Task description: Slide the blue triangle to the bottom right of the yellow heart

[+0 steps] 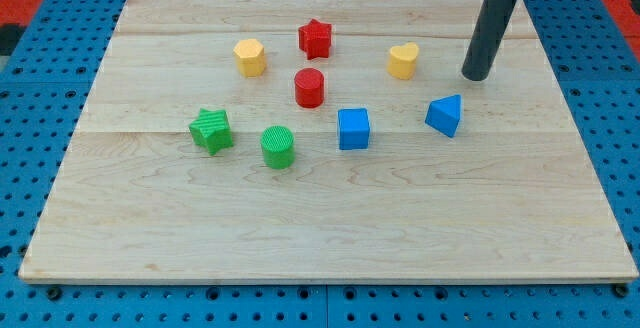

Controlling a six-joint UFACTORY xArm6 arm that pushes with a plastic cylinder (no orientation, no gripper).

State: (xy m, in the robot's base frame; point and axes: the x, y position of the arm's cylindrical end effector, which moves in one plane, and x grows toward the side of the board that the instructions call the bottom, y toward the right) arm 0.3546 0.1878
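blue triangle (444, 115) lies flat on board, just toward view's bottom-right of yellow heart (403, 60), apart.

The rod (488, 30) was a straight, smooth cylinder of dark grey, nearly black, with a matte finish and a faint lighter sheen running down its left side. It kept one thickness along its whole visible length. My tip (477, 76) was cut flat, ending in a plain round foot without any pad or taper. At the view's top edge the rod entered a white collar with a rounded rim, and a black fitting showed just beside that collar. No cables, screws or markings could be made out.
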